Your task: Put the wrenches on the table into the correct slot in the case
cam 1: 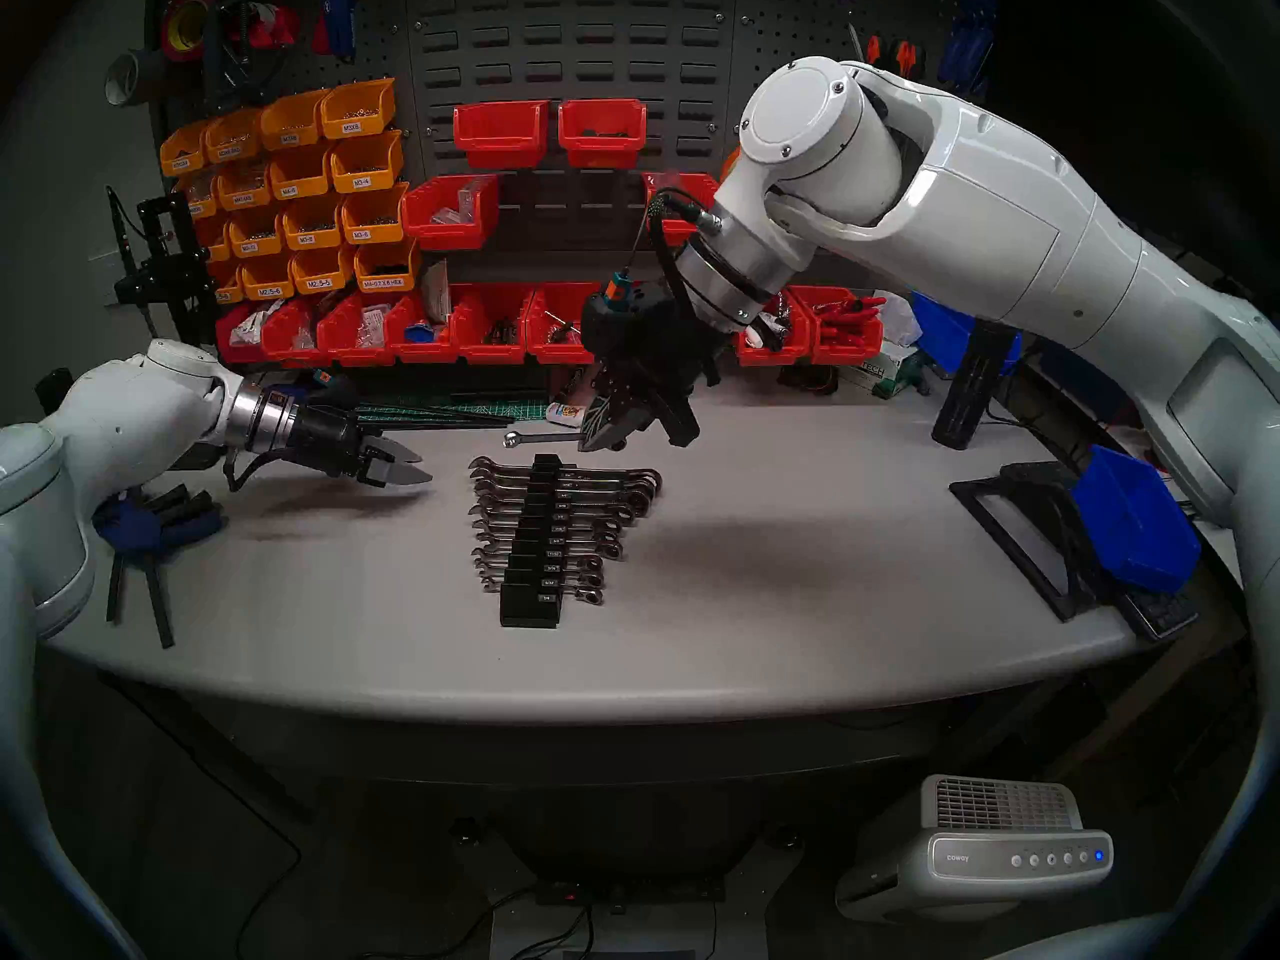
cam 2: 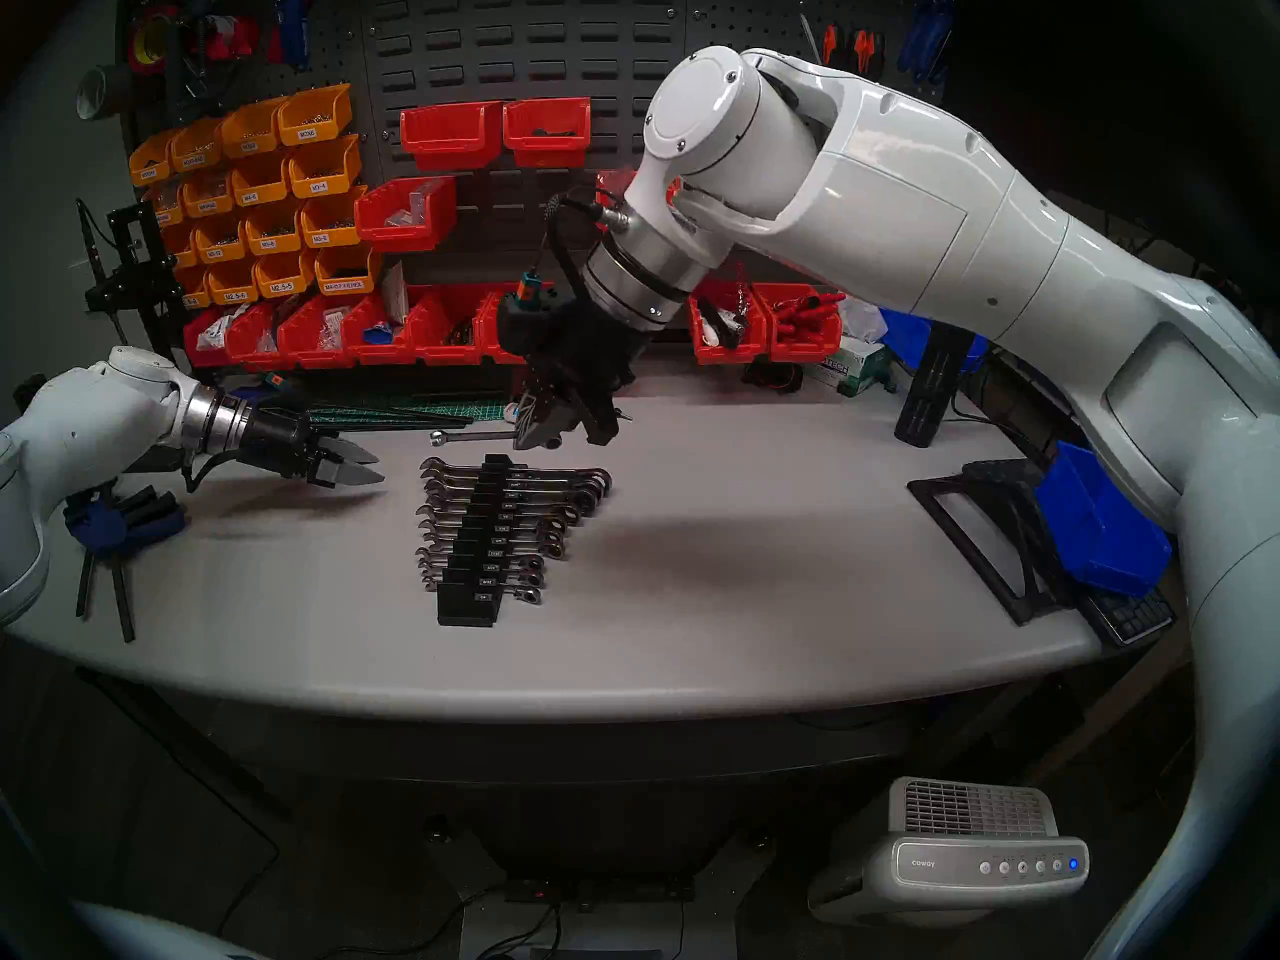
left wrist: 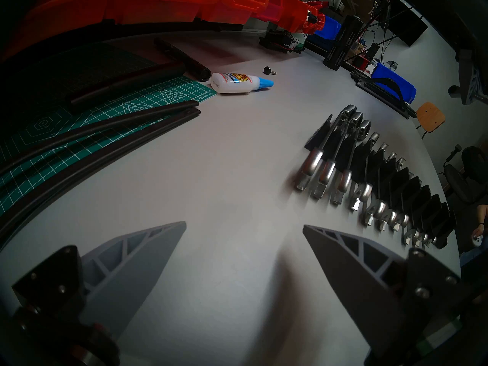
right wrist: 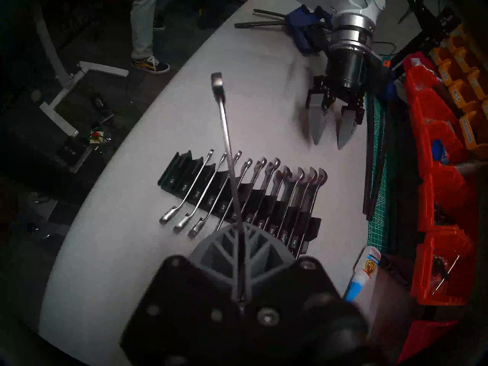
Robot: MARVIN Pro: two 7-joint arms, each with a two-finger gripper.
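Observation:
My right gripper (cam 1: pixel 609 439) (cam 2: pixel 537 439) is shut on a slim silver wrench (cam 1: pixel 540 438) (cam 2: pixel 464 437). It hangs just behind the far end of the black case (cam 1: pixel 530 605) (cam 2: pixel 467 609), and the wrench sticks out toward my left. In the right wrist view the wrench (right wrist: pixel 227 135) runs out from between the shut fingers (right wrist: pixel 224 241), across the case (right wrist: pixel 174 172) below. The case's two smallest grooves hold nothing. My left gripper (cam 1: pixel 409 468) (left wrist: pixel 244 224) is open, low over the grey table (cam 1: pixel 762 591), left of the case (left wrist: pixel 438 217).
Several chrome ratchet wrenches (cam 1: pixel 568 515) fill most of the case. A glue bottle (cam 1: pixel 564 411) (left wrist: pixel 237 83) and a green cutting mat (left wrist: pixel 111 114) with black rods lie behind it. Red bins (cam 1: pixel 485 328) line the back. A blue clamp (cam 1: pixel 152 522) sits left, and a black stand with a blue bin (cam 1: pixel 1122 536) sits right.

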